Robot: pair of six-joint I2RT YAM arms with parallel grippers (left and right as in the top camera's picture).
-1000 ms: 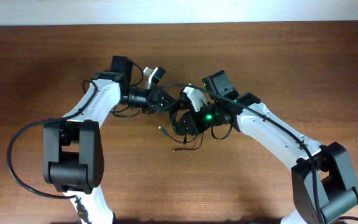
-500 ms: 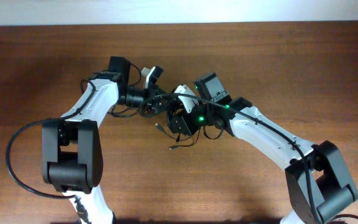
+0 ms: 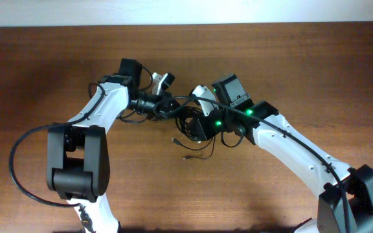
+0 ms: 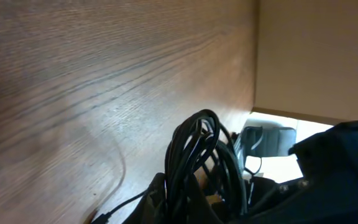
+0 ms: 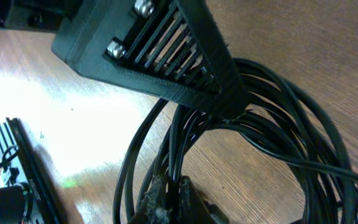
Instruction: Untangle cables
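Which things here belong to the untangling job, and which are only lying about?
Belonging to the job:
- the cables, bundled between the two arms
- left tool, shut on the cables
- right tool, shut on the cables

Only lying about:
- thick black arm cord, looping beside the left arm's base
- wooden table

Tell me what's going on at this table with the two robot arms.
Both arms meet over the brown wooden table, working one tangle of thin black cables. The left gripper is shut on a bunch of loops, and the right gripper is shut on strands beside it. A few loose ends trail out.
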